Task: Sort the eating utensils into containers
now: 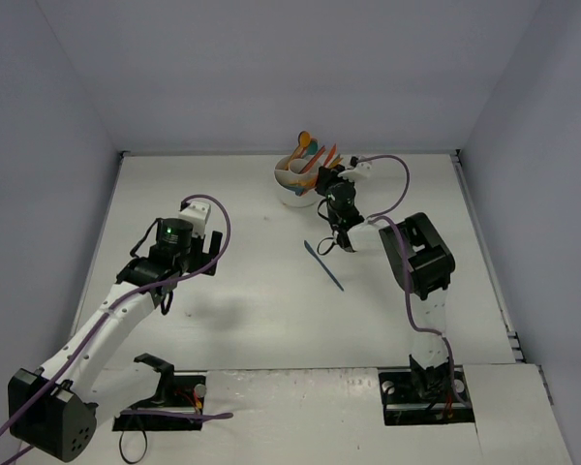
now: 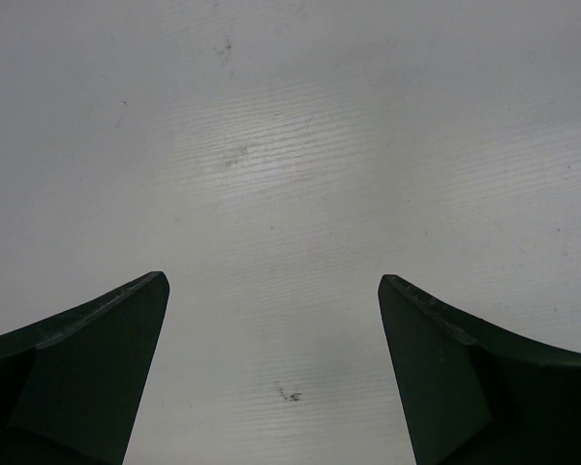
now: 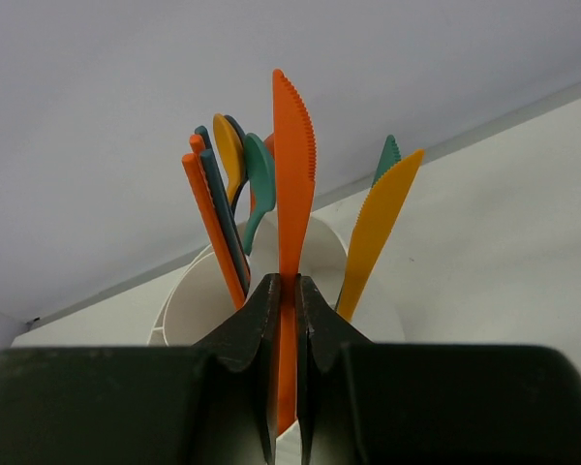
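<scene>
Eating utensils [image 3: 234,184] during sorting: spoons and knives in orange, teal and dark blue already stand bunched in the white cup [image 3: 189,302]. Just inside the cup's rim on the right, the orange knife [image 3: 292,165] is held upright, serrated blade up. The right gripper [image 3: 283,283] has its jaws closed on the knife's handle. We cannot tell which compartment the knife's lower end is in, because the gripper hides it. One dark blue utensil [image 1: 324,263] lies flat on the worktop [image 1: 252,320], near the cup but not touching it. The left gripper [image 2: 271,281] hangs over bare worktop with its jaws spread wide, holding nothing.

We judge these pieces to be very light, thin moulded plastic. They look stiff enough to stand in the cup and springy along the shaft. Their smooth surface makes them liable to slip or pivot in a narrow pinch. The handle near its middle is the sensible place to hold, since that leaves the working end free. The piece lying flat offers little height, so a gripper would have to straddle its shaft and close across its width. The cup also looks light, and a sideways push on the standing utensils could shift or tip it.

We can read no brand, label or writing on the utensils, cup or worktop in any view.
</scene>
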Controlling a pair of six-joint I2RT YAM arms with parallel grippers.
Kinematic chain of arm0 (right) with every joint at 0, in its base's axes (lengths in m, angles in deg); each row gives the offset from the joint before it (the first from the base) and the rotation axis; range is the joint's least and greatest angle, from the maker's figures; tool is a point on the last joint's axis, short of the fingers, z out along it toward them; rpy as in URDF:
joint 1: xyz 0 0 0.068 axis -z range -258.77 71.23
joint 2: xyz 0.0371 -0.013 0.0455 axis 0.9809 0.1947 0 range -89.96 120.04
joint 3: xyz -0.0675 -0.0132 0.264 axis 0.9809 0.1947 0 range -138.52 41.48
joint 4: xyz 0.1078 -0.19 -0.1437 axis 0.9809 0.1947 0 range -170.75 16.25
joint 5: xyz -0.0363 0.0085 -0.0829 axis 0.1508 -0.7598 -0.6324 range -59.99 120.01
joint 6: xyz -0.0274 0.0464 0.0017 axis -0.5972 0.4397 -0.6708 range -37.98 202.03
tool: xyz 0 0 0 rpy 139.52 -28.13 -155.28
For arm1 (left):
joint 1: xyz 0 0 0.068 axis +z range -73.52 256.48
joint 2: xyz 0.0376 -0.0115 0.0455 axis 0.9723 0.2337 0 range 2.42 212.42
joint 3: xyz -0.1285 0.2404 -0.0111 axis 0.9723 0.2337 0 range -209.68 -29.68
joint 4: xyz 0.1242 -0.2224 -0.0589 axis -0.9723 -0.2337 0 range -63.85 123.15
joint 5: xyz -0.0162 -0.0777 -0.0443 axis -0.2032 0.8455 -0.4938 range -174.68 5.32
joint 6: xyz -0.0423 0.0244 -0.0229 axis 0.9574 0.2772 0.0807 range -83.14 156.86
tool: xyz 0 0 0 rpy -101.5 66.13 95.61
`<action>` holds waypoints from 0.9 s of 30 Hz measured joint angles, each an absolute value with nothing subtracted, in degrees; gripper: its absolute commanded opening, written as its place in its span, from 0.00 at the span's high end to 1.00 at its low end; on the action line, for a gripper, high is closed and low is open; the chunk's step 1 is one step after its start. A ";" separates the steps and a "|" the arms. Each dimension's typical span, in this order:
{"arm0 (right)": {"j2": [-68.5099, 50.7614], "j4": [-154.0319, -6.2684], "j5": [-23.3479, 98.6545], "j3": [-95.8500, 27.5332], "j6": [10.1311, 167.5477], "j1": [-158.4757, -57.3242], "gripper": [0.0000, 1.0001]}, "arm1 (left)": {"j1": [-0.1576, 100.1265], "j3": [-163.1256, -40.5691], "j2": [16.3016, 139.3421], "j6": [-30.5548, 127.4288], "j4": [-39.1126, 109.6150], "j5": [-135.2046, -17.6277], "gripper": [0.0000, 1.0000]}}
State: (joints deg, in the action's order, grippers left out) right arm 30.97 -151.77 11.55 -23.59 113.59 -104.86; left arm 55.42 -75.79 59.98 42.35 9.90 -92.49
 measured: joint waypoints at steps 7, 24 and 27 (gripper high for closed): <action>30.91 -152.09 11.42 -23.56 112.57 -105.51 0.67 | 55.32 -75.74 59.95 42.35 9.92 -92.47 0.12; 9.59 -136.64 11.48 -15.99 104.68 -106.63 0.54 | 55.16 -75.72 59.58 42.40 9.88 -91.78 0.12; 3.35 -125.93 13.35 -17.94 101.66 -106.63 0.53 | 55.16 -75.73 59.58 42.41 9.86 -91.74 0.12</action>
